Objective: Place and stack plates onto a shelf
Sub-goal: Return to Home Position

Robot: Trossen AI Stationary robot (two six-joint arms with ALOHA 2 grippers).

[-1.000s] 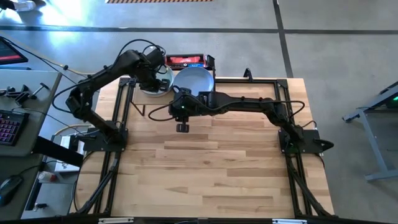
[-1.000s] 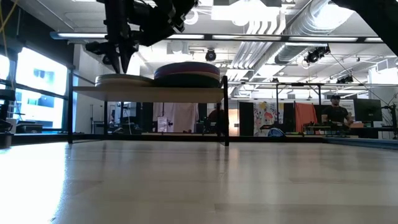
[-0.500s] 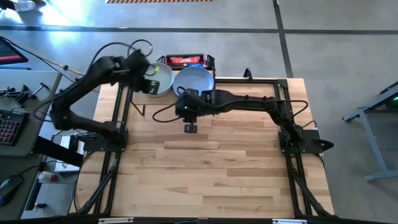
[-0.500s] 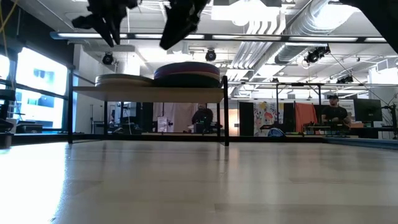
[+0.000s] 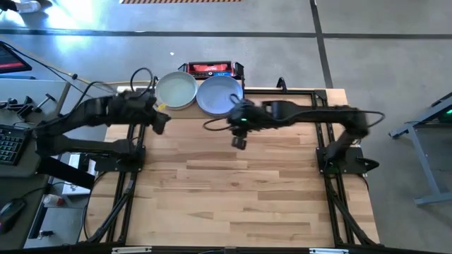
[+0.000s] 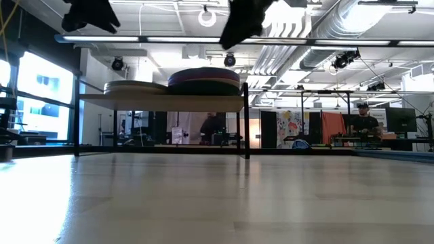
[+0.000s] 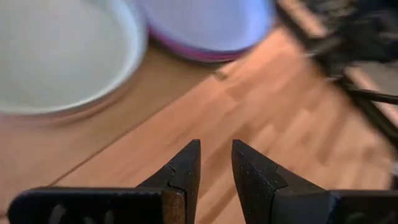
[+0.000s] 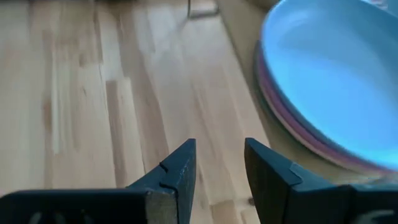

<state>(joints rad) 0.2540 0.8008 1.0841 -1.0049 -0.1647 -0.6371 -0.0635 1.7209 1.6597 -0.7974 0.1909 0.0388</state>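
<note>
On the shelf (image 6: 163, 101) at the far edge of the worktop (image 5: 240, 190), find the plates in two piles side by side: the green-topped stack (image 5: 175, 90) to the left and the blue-topped stack (image 5: 219, 95) to the right, the blue one lying over pink and purple rims. Note the left tool (image 7: 216, 148) empty, fingers narrowly parted, raised above the worktop just in front of the shelf's left end. Note the right tool (image 8: 219, 149) likewise empty and parted, raised over bare wood just in front of the blue-topped stack. Judge the stacking done and only the retreat to the rest pose left. Draw each arm back on its own side, first away from the shelf, then in toward its base. Hold height while near the shelf edge, to avoid clipping a rim with a finger or a trailing cable; treat the plates as light and likely to slide at a nudge. Avoid swinging the right tool across the middle toward the left arm. Leave the fingers parted, with nothing to carry. Finish with both arms folded, well apart from the stacks.
</note>
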